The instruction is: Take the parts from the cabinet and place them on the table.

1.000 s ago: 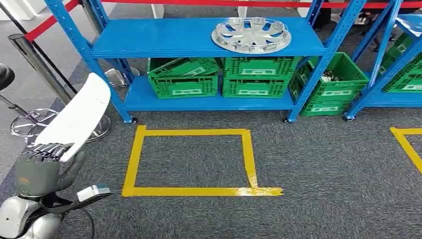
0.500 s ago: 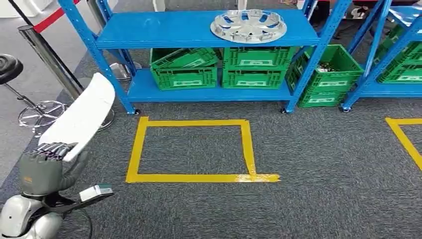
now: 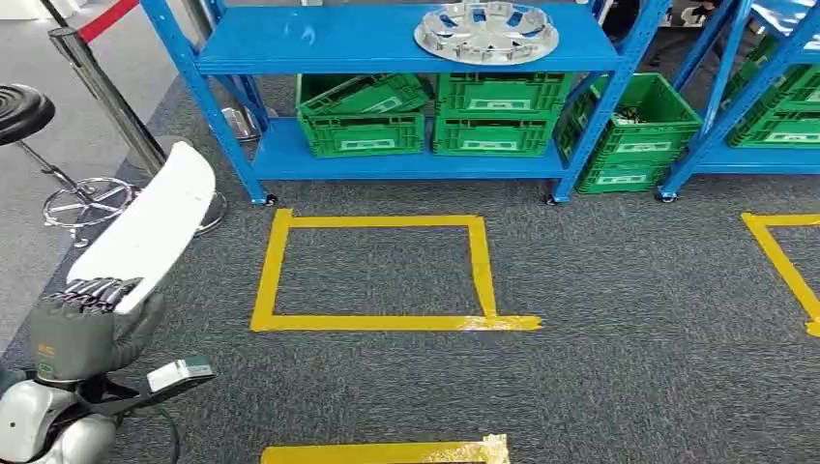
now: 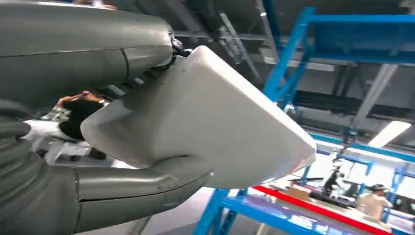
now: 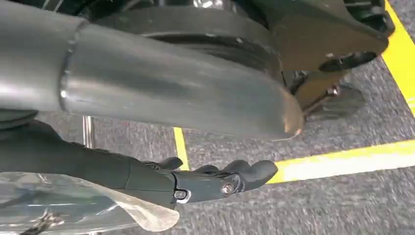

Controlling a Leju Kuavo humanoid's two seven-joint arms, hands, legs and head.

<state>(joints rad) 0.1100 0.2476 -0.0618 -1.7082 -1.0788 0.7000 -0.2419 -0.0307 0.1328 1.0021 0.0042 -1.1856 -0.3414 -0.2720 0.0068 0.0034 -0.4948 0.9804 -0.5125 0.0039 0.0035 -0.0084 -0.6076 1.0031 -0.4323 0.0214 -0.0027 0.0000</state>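
Observation:
A long white curved part (image 3: 150, 227) stands tilted up at the left of the head view, and my left hand (image 3: 82, 333) grips its lower end. From the left wrist camera the white part (image 4: 210, 122) sits between the grey thumb and the fingers of the left hand (image 4: 88, 193). A silver wheel cover (image 3: 486, 31) lies on the top board of the blue cabinet (image 3: 319, 43) ahead. My right hand (image 5: 205, 181) hangs over the grey carpet, its fingers apart from the thumb with nothing between them. A shiny surface (image 5: 73, 208) lies behind those fingers.
Green crates (image 3: 425, 121) fill the cabinet's lower board, and more crates sit in a second blue rack (image 3: 754, 87) at the right. A steel post (image 3: 106, 97) and a black stool (image 3: 24, 106) stand at the left. Yellow tape (image 3: 372, 322) marks squares on the carpet.
The whole picture has shifted: the cabinet sits higher and farther off, and a new strip of yellow tape shows at the bottom. My left hand still holds the white part the same way.

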